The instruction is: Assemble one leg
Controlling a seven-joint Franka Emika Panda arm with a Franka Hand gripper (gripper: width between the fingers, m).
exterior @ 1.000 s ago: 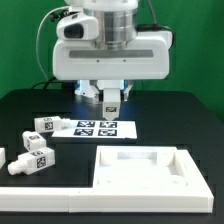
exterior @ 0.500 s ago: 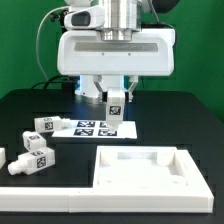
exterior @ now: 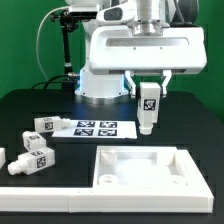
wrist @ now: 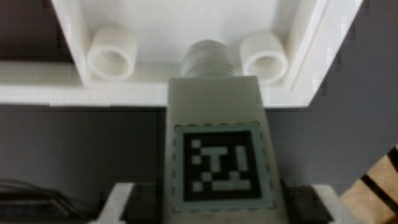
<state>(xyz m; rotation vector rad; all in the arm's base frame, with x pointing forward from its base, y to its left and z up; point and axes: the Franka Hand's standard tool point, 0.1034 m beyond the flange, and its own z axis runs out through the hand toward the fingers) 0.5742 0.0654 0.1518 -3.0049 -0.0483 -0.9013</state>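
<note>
My gripper is shut on a white leg with a black-and-white tag, holding it upright in the air above the black table, behind the white panel. In the wrist view the leg runs out from between the jaws, its peg end over the panel's rim between two round sockets. Loose legs lie at the exterior view's left: three of them.
The marker board lies flat on the table behind the panel. The robot's white base stands at the back. Cables hang at the back left.
The gripper has carried the leg to the exterior view's right, off the marker board and toward the panel's far side. The loose legs have not moved.
</note>
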